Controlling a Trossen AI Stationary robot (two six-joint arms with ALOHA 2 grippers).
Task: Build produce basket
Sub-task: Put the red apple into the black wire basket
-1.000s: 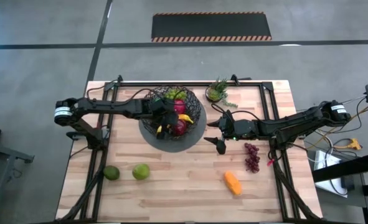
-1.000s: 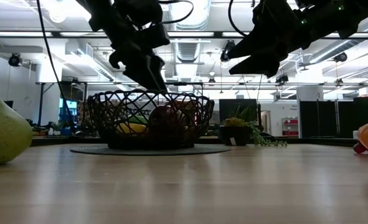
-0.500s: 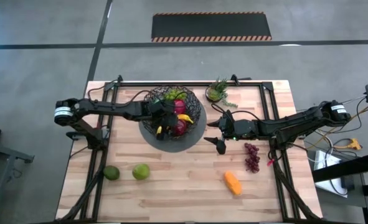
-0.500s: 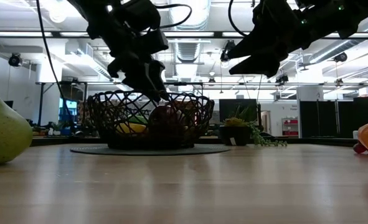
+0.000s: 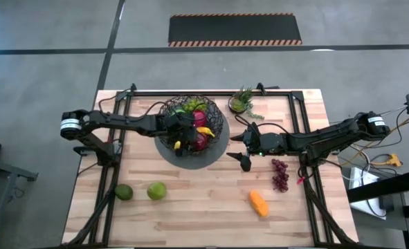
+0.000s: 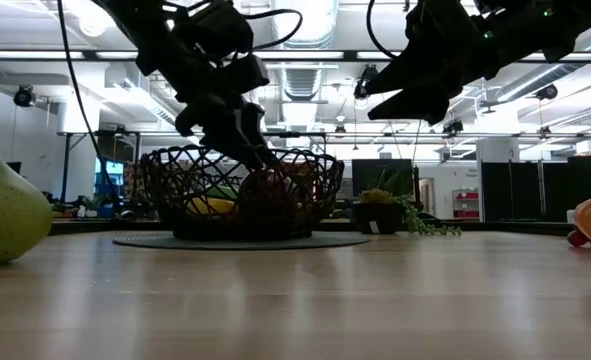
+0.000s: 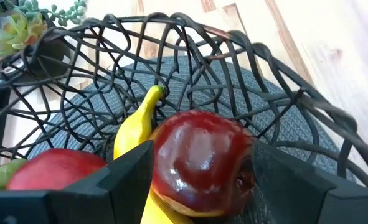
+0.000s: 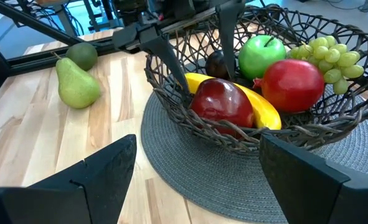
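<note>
The left gripper [image 5: 185, 135] hangs inside the basket [image 5: 220, 122], its fingers spread apart on either side of a dark red apple [image 7: 202, 163] that lies against the banana [image 7: 136, 127]; the apple rests on the fruit under it, so the fingers look released around it, not clamped. The basket stands on a grey round mat [image 8: 190, 180] near the far edge of the table [image 5: 204, 214], left of the small potted plant [image 5: 241, 103]. The right gripper [image 5: 240, 148] hovers just beside the basket's right side with its fingers spread wide and nothing between them, probably waiting its turn. In the basket there are one red apple, one red pomegranate, one green apple [image 8: 261, 55], one banana, one bunch of green grapes [image 8: 330, 53] and one dark item too hidden to name. On the boards outside lie four pieces: a pear [image 5: 156, 190] and a lime [image 5: 124, 192] toward the near left corner, purple grapes [image 5: 280, 174] and an orange piece [image 5: 259, 203] toward the near right.
</note>
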